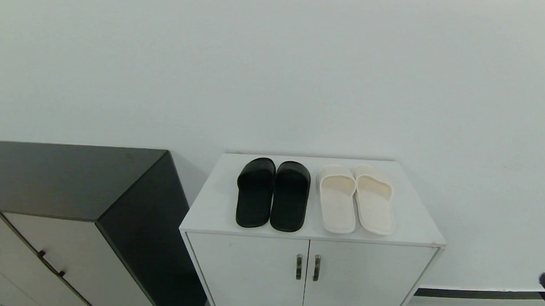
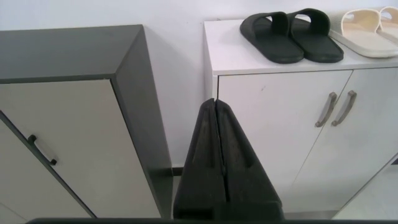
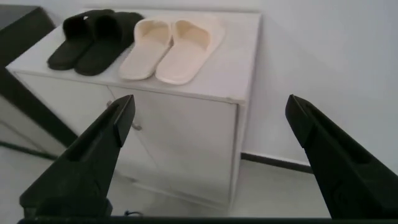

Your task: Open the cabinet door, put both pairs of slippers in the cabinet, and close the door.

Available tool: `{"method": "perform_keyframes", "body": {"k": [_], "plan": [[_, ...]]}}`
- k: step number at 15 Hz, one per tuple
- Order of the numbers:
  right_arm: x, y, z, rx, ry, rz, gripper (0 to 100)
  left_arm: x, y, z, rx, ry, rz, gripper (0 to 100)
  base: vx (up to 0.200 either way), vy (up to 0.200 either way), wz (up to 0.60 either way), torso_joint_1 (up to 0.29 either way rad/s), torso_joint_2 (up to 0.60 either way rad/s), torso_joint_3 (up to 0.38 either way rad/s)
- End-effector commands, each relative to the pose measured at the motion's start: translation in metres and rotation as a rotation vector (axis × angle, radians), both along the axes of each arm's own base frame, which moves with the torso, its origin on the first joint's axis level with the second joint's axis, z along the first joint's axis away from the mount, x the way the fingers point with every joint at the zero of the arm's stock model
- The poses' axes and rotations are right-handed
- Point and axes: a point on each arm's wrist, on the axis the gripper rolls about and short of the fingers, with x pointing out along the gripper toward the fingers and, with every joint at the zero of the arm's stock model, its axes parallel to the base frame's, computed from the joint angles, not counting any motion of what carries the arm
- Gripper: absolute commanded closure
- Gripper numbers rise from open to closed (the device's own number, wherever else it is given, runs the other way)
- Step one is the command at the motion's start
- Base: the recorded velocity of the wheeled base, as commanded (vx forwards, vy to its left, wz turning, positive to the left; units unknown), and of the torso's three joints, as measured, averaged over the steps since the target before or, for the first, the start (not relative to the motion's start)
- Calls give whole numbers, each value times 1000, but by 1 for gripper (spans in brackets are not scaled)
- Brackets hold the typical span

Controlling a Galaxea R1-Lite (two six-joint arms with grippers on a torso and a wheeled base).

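Plain white wall backed the scene, and nothing of the task looked done yet. The left gripper [image 2: 216, 102] hung low in front of the white two-door cabinet [image 1: 215, 205], toward its left side, with its black fingers pressed together on nothing. The right gripper [image 3: 209, 102] hung off the cabinet's right front corner, fingers spread wide and empty. Both cabinet doors were shut, and their two upright metal handles [image 1: 307, 267] sat side by side at the middle seam. On the cabinet's top lay the pair of black rubber slippers [image 1: 273, 194] toward the left and the pair of cream slippers [image 1: 355, 198] just beside them on the right, each pair lying flat and close together. A dark-topped grey cabinet [image 1: 69, 181] stood just left of the white one. The step in hand appeared to be opening a door. The next move would likely call for the spread gripper to close around a handle and pull outward along the hinge's arc.
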Motion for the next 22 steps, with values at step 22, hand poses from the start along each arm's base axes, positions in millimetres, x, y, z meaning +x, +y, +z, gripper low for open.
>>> {"method": "perform_keyframes", "body": {"k": [22], "plan": [[266, 195, -52, -18, 98, -270, 0, 0, 0, 0, 2, 1, -2, 100, 0, 0, 0, 0, 0, 0]]}}
